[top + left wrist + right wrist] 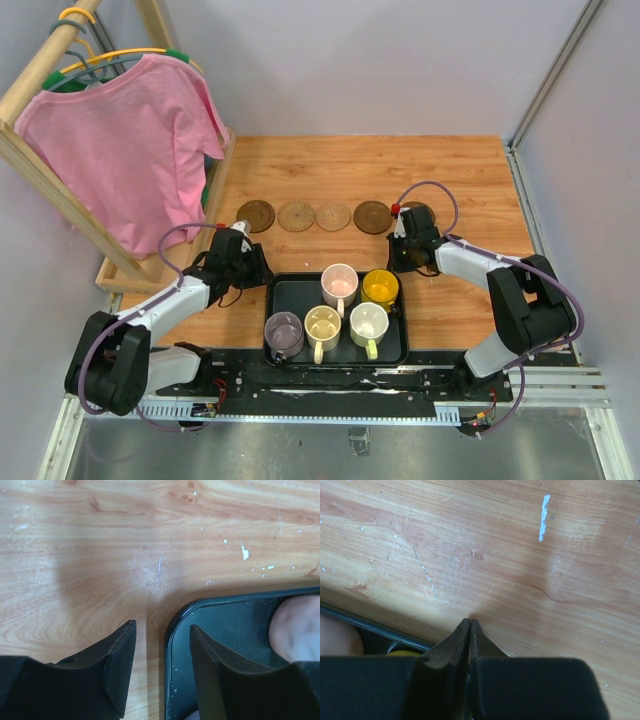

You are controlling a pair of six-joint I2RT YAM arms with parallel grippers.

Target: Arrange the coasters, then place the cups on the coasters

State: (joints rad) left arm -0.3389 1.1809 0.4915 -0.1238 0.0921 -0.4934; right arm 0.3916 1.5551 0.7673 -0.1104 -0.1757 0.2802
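Nearest us, the left gripper (162,630) hangs low, jaws parted and empty, over a corner of the black tray (235,625). Five coasters (296,216) sit in a row ahead of it; arranging looks finished, we judge. Five cups (340,285) wait in the tray to its right, and one must be grasped next. Farther right, the right gripper (470,622) — pinched closed, empty — points down at the table (520,555) beyond the tray.

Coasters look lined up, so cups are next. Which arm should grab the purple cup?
Left. The left gripper is open at the black tray, on the side holding the purple cup; the right gripper is shut on the far side.
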